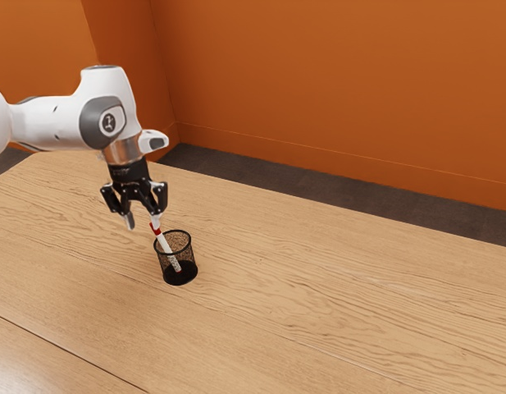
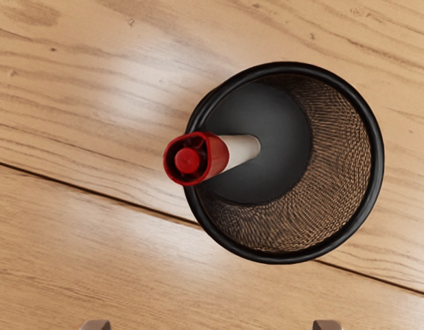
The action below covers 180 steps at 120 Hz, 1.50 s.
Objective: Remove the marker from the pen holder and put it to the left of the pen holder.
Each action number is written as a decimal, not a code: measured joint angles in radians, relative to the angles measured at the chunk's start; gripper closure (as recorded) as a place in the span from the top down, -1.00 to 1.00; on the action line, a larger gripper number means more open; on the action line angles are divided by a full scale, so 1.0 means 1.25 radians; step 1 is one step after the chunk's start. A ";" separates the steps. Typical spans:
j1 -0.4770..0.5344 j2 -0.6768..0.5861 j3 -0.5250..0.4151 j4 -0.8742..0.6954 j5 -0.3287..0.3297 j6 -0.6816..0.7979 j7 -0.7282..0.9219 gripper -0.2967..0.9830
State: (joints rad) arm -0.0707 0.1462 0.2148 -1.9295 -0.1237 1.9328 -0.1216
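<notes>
The black jaws are spread wide, with nothing pinched between them, over the marker (image 1: 166,248). It sits inside the pen holder (image 1: 193,259) and leans on the rim, its top poking out. The marker has a long white body and a bright red end with a little round bump in a ring. The pen holder is a round black mesh cup with a dark, flat bottom. It stands on the desk (image 1: 335,295), in from the long edge by the wall (image 1: 335,90). The desk is light brown wood with wavy lines. The wall is orange, and the floor (image 1: 236,168) is dark gray.
</notes>
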 joint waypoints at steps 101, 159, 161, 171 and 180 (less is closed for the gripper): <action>0.003 0.085 0.007 0.042 -0.018 0.065 0.061 -0.31; 0.017 0.121 0.007 0.064 -0.030 0.104 0.072 -0.44; 0.017 0.120 0.007 0.064 -0.030 0.105 0.073 -0.44; 0.017 0.119 0.006 0.064 -0.030 0.107 0.073 -0.48; 0.017 0.117 0.006 0.063 -0.030 0.108 0.073 -0.50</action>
State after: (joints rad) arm -0.0492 0.2922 0.2223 -1.8502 -0.1608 2.0679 -0.0303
